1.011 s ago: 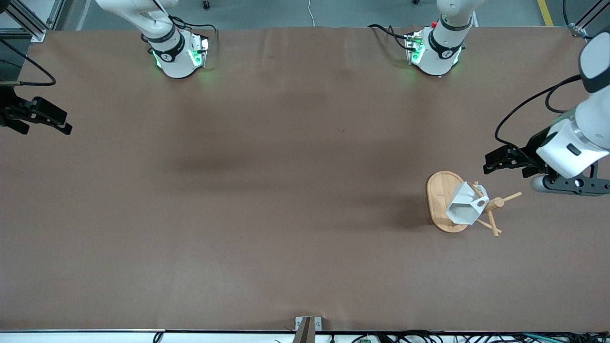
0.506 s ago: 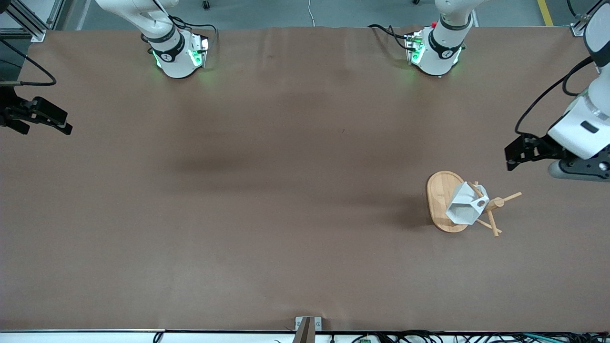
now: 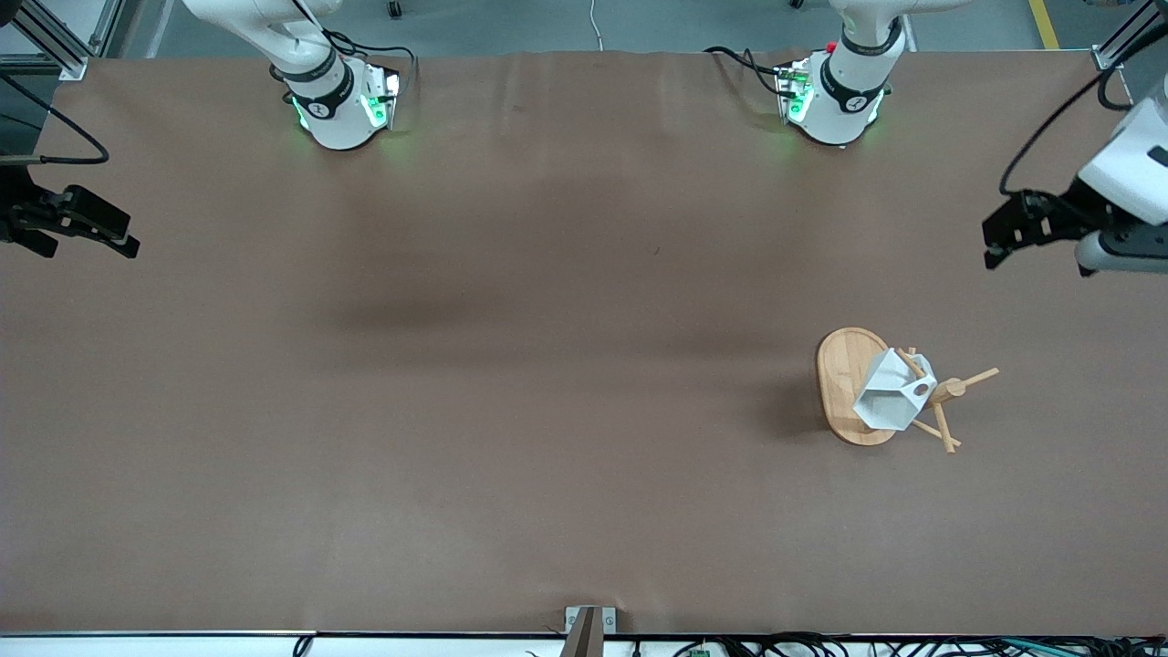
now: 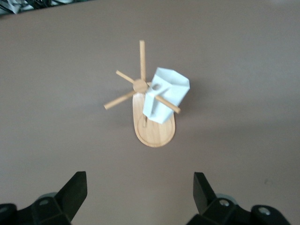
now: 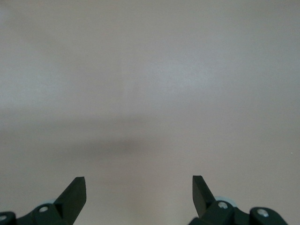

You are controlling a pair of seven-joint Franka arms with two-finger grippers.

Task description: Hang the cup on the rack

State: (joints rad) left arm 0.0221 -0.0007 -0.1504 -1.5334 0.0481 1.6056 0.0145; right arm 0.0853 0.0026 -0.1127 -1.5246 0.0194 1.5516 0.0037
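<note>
Cup (image 3: 892, 398) hangs on the rack (image 3: 853, 388), with one thin peg (image 4: 165, 103) going through the round hole in its blocky handle. It is white with flat, angled sides, and it tilts so its open mouth faces outward, away from the oval wooden base. The rack stands on the brown table (image 3: 511, 383), toward the left arm's end, about midway between the edge where the robot bases stand and the edge by the front camera. Its middle post has more thin pegs (image 3: 975, 377) sticking out, and those are bare. The left gripper (image 3: 997, 239) is up in the air over the table near the edge at the left arm's end, well apart from the rack and not touching anything. Its two black fingers (image 4: 75, 192) are spread wide with nothing between them, and its wrist view looks down on the rack and cup. The right gripper (image 3: 123, 239) waits over the edge at the right arm's end of the table, very far from the rack. Its fingers (image 5: 75, 194) are spread wide too and hold nothing, and its wrist view shows only bare brown table under it.
</note>
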